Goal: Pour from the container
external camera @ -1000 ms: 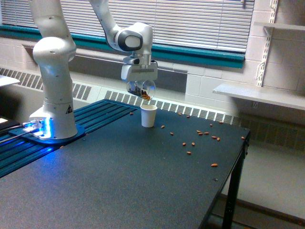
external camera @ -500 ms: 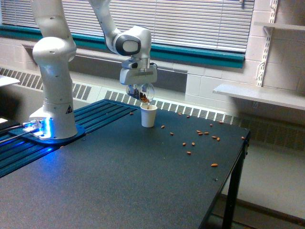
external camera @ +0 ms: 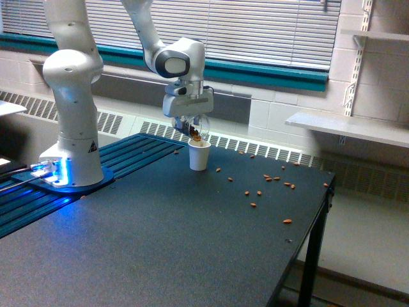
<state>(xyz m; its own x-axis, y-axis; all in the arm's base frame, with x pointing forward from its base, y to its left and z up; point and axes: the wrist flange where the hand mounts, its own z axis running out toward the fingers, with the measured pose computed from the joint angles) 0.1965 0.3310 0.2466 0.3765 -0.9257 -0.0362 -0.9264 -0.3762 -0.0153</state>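
Container point(external camera: 196, 127), a clear little vessel with brown pieces showing through its wall, hung tipped over in the claw point(external camera: 190, 121) right above the white paper cup point(external camera: 199, 155), its lower edge just over the cup's rim. The claw was pinching the container, though its fingers were too small and too much in shadow for me to make out how they sat on it. A few brown pieces were crowded at the container's low side, close to the cup's mouth.

The cup stood upright on the dark surface point(external camera: 160, 256), toward the far edge. Brown nuts point(external camera: 275, 178) lay scattered over the surface on the exterior view's right of the cup, some near it, others well apart toward the corner, one point(external camera: 287, 221) lying alone nearer the front.

The white arm point(external camera: 71, 96) rose from its base point(external camera: 64, 174) on the exterior view's left, where a blue light glowed low down. A small dark triangular sticker point(external camera: 91, 146) sat on the base column; whatever was printed on it was too small to read. Behind ran closed window blinds point(external camera: 268, 32) over a teal sill
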